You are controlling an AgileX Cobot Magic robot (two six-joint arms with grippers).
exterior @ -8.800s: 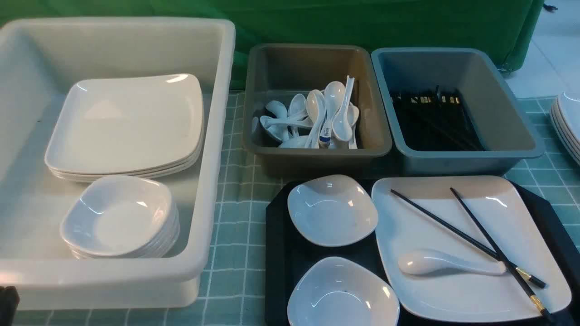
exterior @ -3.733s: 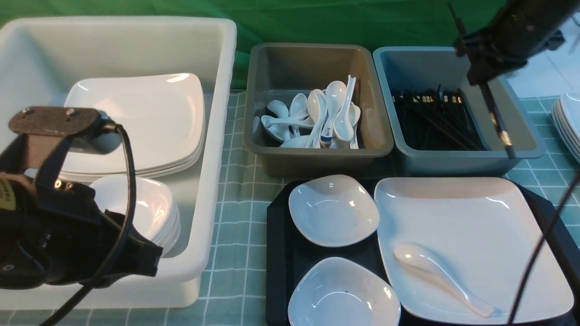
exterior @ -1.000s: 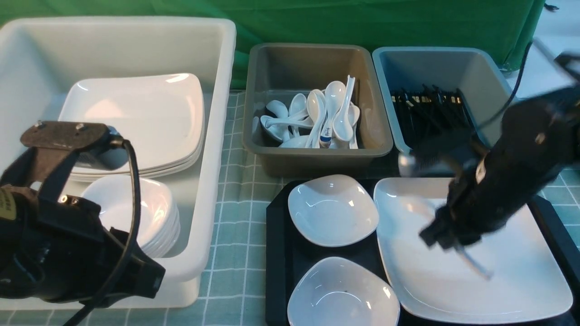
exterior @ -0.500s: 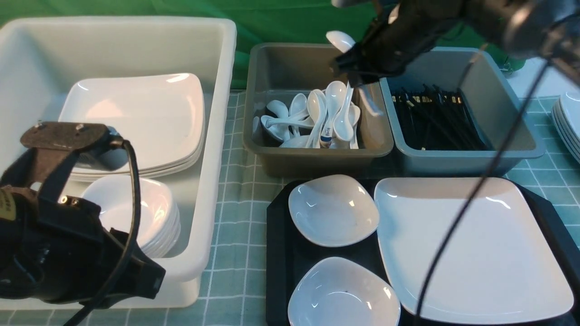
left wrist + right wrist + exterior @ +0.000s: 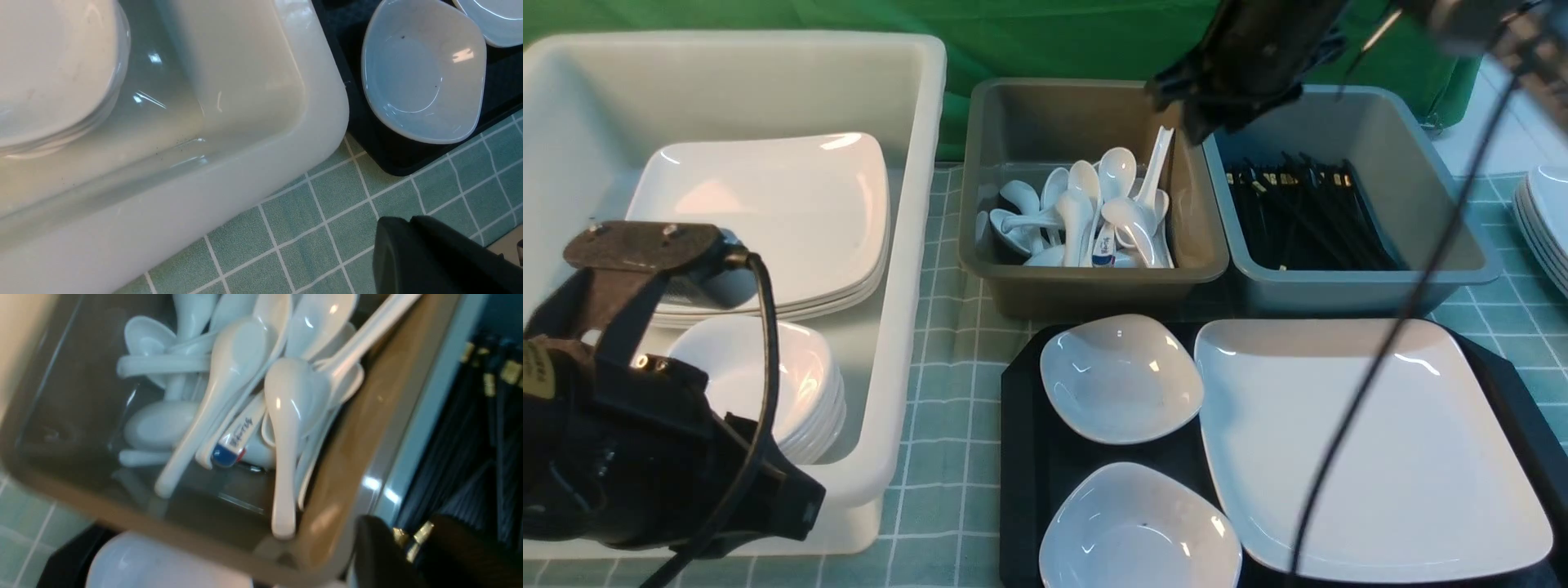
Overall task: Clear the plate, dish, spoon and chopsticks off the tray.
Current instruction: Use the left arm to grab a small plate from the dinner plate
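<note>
- The right hand (image 5: 412, 539) hangs high over the wall shared by the brown tub (image 5: 980, 163) and the grey tub (image 5: 1445, 204). In the wrist view its two dark fingers stand apart with nothing between them.
- The spoon (image 5: 288, 400) is off the tray (image 5: 1021, 457). It lies bowl down on top of the heap of white spoons in the brown tub, beside one with a blue mark (image 5: 224, 454).
- The chopsticks (image 5: 1307, 212) lie in the grey tub among many black ones. The pair cannot be told from the rest.
- The plate (image 5: 1364, 441) sits bare on the tray's right part.
- Two small dishes sit on the tray's left part: the far dish (image 5: 1121, 377) and the near dish (image 5: 1139, 531), just beside the plate.
- The left hand (image 5: 412, 245) is by the near corner of the white tub (image 5: 915, 245), over the checked worktop (image 5: 947, 343). Only a dark piece of it shows, but it is closed.
- The white tub holds a plate stack (image 5: 760, 220) and a dish stack (image 5: 760, 392).
</note>
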